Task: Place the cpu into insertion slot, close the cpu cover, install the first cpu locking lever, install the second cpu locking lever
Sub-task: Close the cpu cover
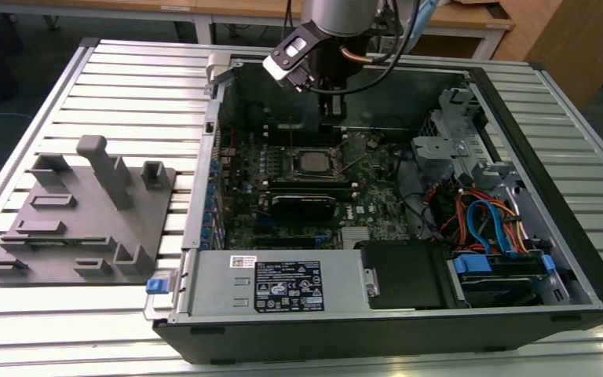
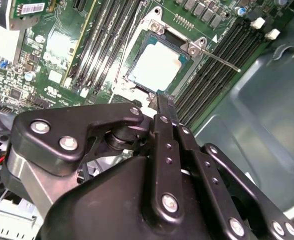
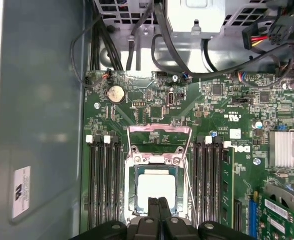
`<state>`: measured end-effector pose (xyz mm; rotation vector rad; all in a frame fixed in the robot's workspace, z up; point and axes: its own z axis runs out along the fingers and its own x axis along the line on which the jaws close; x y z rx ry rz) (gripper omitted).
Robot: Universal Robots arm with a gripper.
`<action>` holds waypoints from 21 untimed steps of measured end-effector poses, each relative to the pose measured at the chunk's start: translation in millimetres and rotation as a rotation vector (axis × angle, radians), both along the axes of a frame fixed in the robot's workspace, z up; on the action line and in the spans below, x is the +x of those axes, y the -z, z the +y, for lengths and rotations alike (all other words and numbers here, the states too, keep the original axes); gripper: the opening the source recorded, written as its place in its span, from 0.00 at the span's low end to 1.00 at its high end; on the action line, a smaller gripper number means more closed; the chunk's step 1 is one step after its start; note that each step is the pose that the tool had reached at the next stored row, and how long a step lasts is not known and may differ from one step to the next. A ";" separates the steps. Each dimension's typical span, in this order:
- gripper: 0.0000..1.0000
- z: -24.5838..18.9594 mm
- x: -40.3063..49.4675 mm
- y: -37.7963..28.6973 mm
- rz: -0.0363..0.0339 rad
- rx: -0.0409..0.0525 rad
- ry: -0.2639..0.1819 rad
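Cpu (image 3: 156,192): seated in insertion slot (image 3: 132,199), mid-board; cpu cover (image 3: 156,161) standing open beside it. Pincer (image 3: 157,201): fingers together, empty, tips near cpu. Handling, judged: press on cover only, straight down, clear of cpu top and loose locking lever (image 3: 159,129).

Hidden: near edge of cpu (image 3: 156,185), behind gripper (image 3: 157,201), first wrist view. Cut off: arm (image 1: 338,12), at exterior view's top edge.

The cpu (image 3: 156,191) is showing a pale silver-grey top, framed by the silver socket frame (image 3: 155,160). Around the cpu, the circuit board (image 3: 151,107) is showing green, with black memory slots (image 3: 104,185) striping either side. The gripper (image 3: 157,202) is looking black.
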<state>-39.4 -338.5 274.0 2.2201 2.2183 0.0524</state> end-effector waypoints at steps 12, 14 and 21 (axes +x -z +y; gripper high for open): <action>0.10 0.0 8.2 1.5 0.0002 -0.0002 0.000; 0.10 0.0 8.4 1.7 0.0003 -0.0002 0.000; 0.10 0.0 12.3 2.0 0.0002 -0.0001 0.000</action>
